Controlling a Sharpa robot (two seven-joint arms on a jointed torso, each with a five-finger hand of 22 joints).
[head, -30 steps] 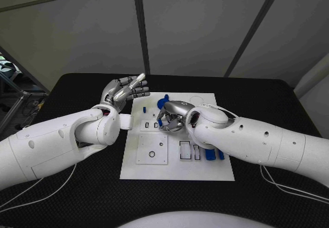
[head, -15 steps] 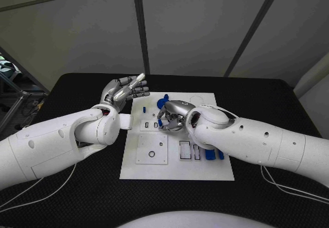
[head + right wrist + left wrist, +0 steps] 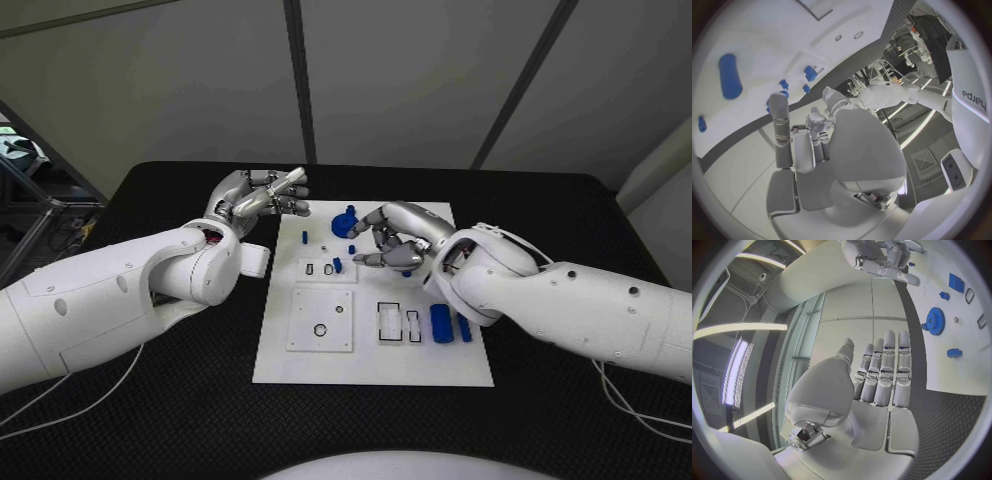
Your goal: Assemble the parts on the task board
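Observation:
The white task board (image 3: 372, 355) lies in the middle of the black table. A blue gear (image 3: 346, 222) sits near its far edge, and small blue parts (image 3: 338, 265) stand by the slots at its left. Two long blue parts (image 3: 441, 322) lie at the right. My right hand (image 3: 392, 242) hovers over the board's far middle, fingers loosely bent and apart, with nothing seen in it. My left hand (image 3: 260, 195) is raised beside the board's far left corner, fingers straight and empty. The left wrist view shows that flat hand (image 3: 879, 375), the gear (image 3: 934, 321) and my right hand (image 3: 879, 257).
A smaller white plate (image 3: 320, 318) with a ring hole lies on the board's near left. Two empty rectangular slots (image 3: 389, 320) are next to the long parts. In the right wrist view a long blue part (image 3: 729, 75) lies on the board (image 3: 767, 30).
My right hand has lifted off the slots at the board's left and moved right and farther away. A small blue part now shows by those slots. My left hand has tilted slightly.

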